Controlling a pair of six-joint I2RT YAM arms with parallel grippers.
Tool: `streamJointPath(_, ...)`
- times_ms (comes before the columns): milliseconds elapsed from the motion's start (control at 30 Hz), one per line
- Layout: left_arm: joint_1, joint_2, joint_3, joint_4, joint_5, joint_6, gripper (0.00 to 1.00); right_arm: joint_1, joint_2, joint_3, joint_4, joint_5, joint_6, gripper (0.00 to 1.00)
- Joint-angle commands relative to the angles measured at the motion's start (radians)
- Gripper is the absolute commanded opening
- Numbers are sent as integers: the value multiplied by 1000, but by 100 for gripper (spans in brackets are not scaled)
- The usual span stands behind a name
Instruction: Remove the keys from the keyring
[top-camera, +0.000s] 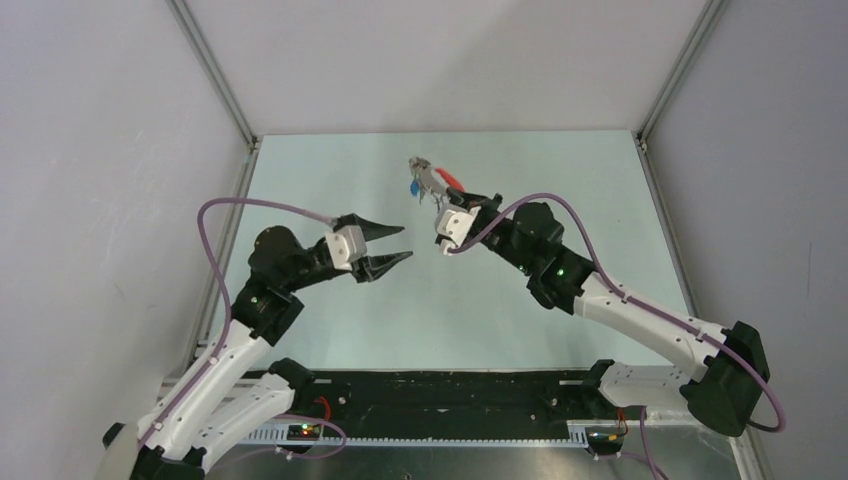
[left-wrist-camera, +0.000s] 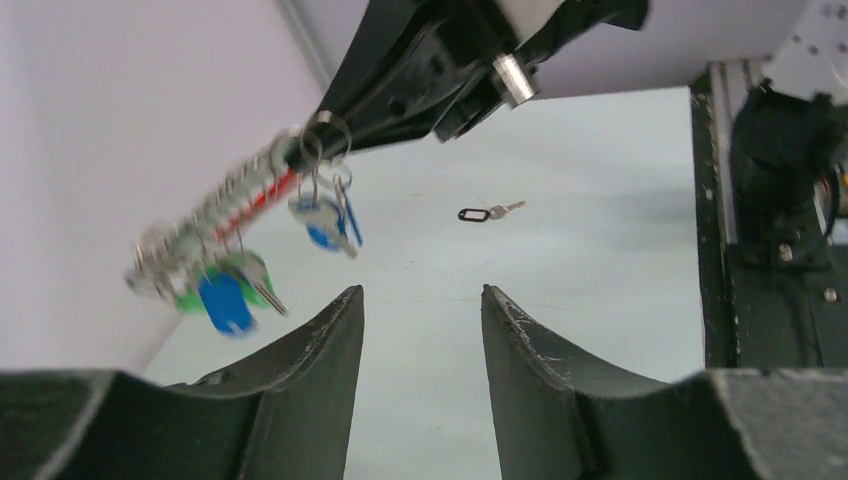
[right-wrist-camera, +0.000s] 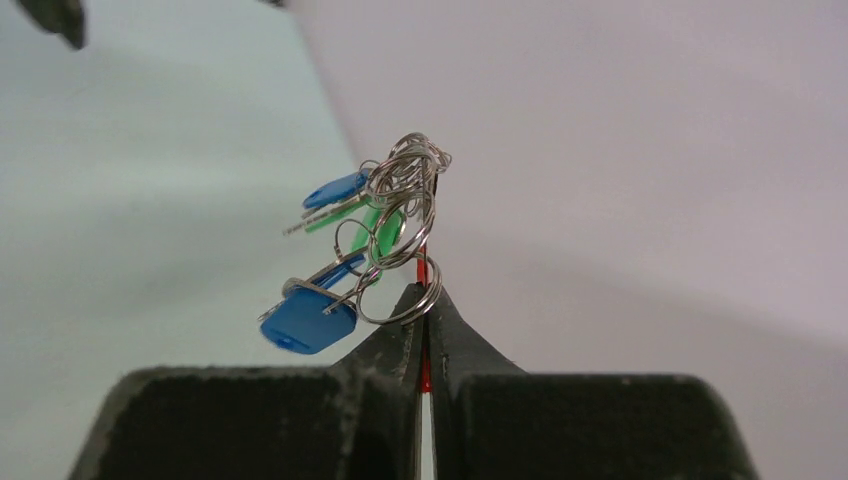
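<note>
Nearest to you, the left gripper (top-camera: 406, 242) hangs above the pale table (top-camera: 330, 180). Its two fingers stand apart and nothing is between them, so this claw is released.

A little farther, and to the right of it, the right gripper (right-wrist-camera: 424, 312) is clenched. Its fingertips press together on the keyring (right-wrist-camera: 405, 180), and a thin red strip shows in the slit between them. You find the keyring in the air, above the middle of the table and not touching it. It sticks out from the tip of the right gripper, near the open left fingers but apart from them.

The keys (right-wrist-camera: 303, 320) hang from the small metal rings of the bunch. Some have blue tags and at least one has a green tag. In the left wrist view the bunch is blurred, so you cannot count the keys there.

Farther away, a lone key with a black tag (left-wrist-camera: 490, 212) lies flat on the table, well apart from the bunch.
</note>
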Motion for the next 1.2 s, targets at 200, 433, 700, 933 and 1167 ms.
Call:
streamJointPath(200,-39,49,7,247,-208,-477,49,4,-52,77,307,58,-152,0)
streamJointPath(433,-192,62,-78,461,-237,-334,49,17,-71,80,313,-16,-129,0)
streamJointPath(700,-282,89,-128,583,-244,-144,50,38,-85,82,299,-37,-117,0)
streamJointPath(933,-299,111,-114,621,-425,-103,54,57,-83,81,278,-22,-124,0)
streamJointPath(1167,-299,155,-84,628,-499,-119,55,59,-73,81,278,-17,-127,0)
